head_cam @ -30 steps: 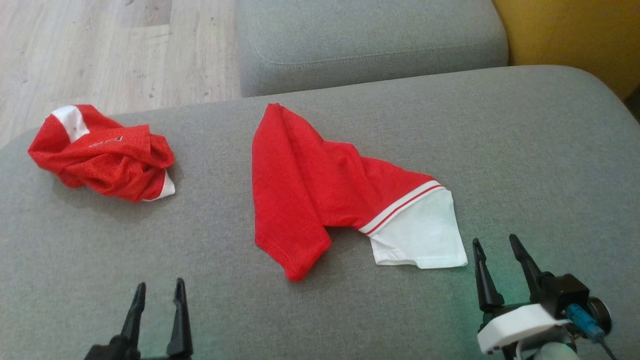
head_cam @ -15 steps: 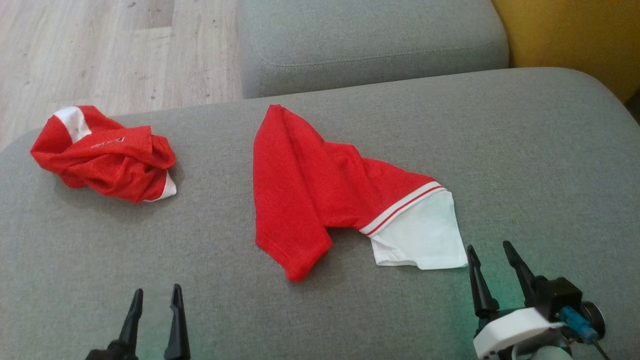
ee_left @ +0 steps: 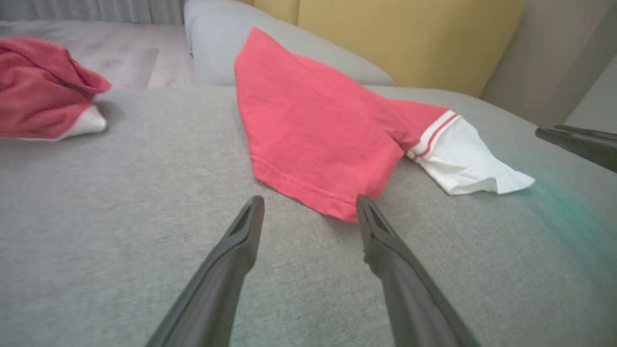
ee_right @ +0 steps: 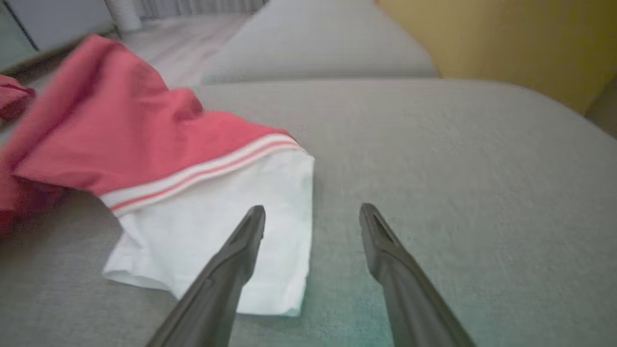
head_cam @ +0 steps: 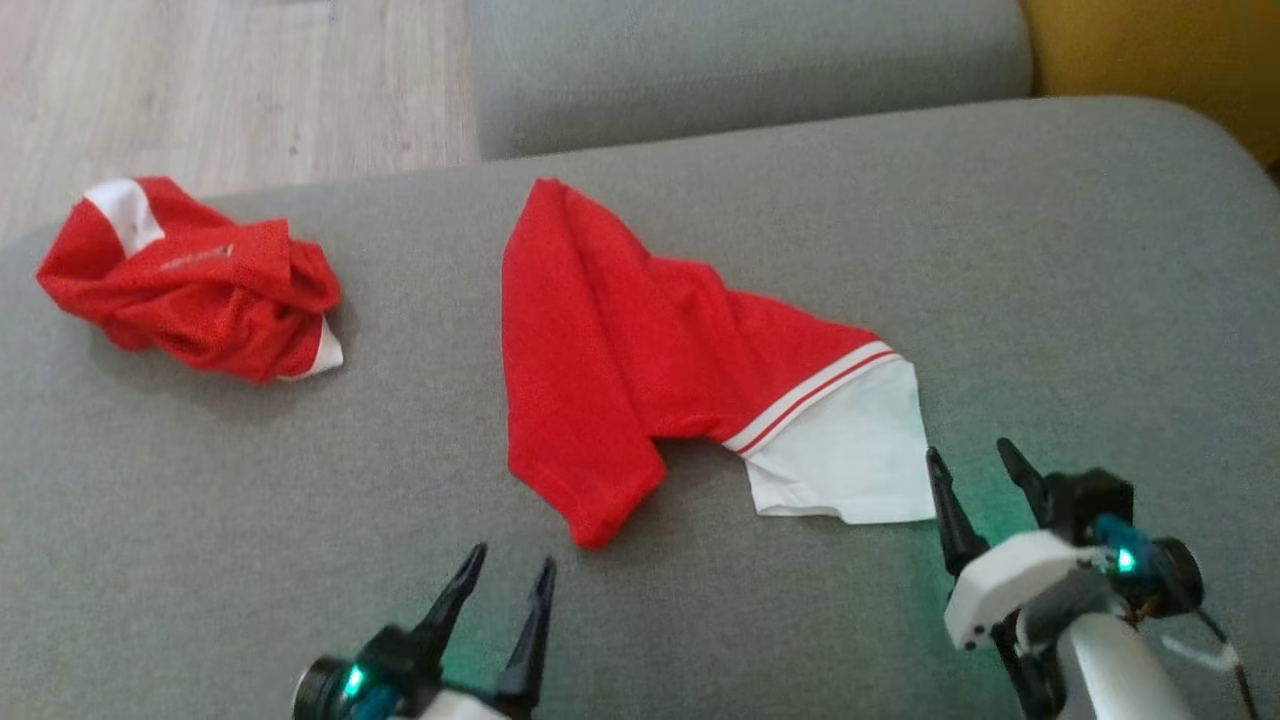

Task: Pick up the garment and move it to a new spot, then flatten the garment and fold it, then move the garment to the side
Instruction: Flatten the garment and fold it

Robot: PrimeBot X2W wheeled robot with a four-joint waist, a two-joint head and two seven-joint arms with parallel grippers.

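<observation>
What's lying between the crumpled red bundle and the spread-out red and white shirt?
Nothing: in the head view the grey cushion between the crumpled bundle and the spread-out shirt is bare.

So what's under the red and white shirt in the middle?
The red and white shirt lies on the grey sofa cushion, which shows all around it. Whether anything small hides beneath it cannot be seen, because the cloth covers that patch.
</observation>
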